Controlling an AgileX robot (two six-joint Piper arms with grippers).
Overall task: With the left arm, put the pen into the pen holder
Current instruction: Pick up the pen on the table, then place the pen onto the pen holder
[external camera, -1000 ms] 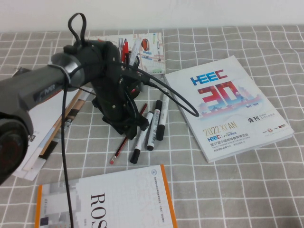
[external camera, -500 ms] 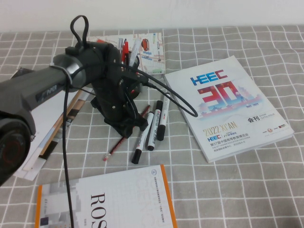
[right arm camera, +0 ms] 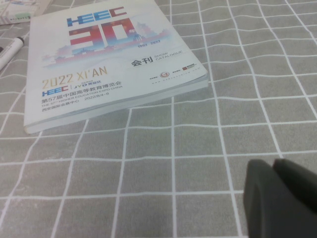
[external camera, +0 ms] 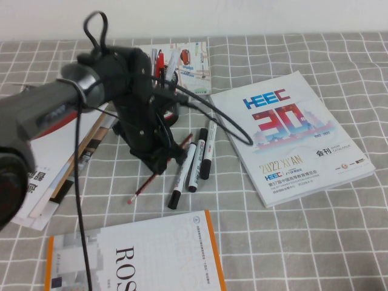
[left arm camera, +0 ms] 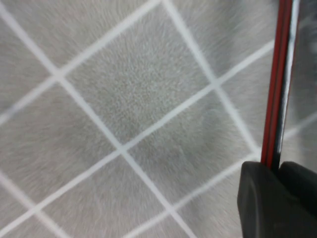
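Note:
The pen (external camera: 144, 183) is a thin dark-red stick with a pinkish eraser end, slanting down toward the checked cloth left of the markers. My left gripper (external camera: 160, 162) is shut on its upper part, near the middle of the table. In the left wrist view the pen (left arm camera: 277, 84) runs out from between the closed fingers of the left gripper (left arm camera: 275, 171) above the cloth. The black pen holder (external camera: 171, 113) is mostly hidden behind the left arm, with a red pen (external camera: 160, 61) sticking up from it. My right gripper (right arm camera: 273, 167) is shut on nothing, low over bare cloth.
Three white markers with black caps (external camera: 195, 165) lie just right of the left gripper. A HEEC catalogue (external camera: 291, 133) lies at the right, a ROS book (external camera: 139, 254) at the front, stacked papers (external camera: 54, 163) at the left, a booklet (external camera: 191, 63) at the back.
The left gripper has closed on the pen. The pen's eraser end has swung left and slightly toward the back as the gripper shifted.

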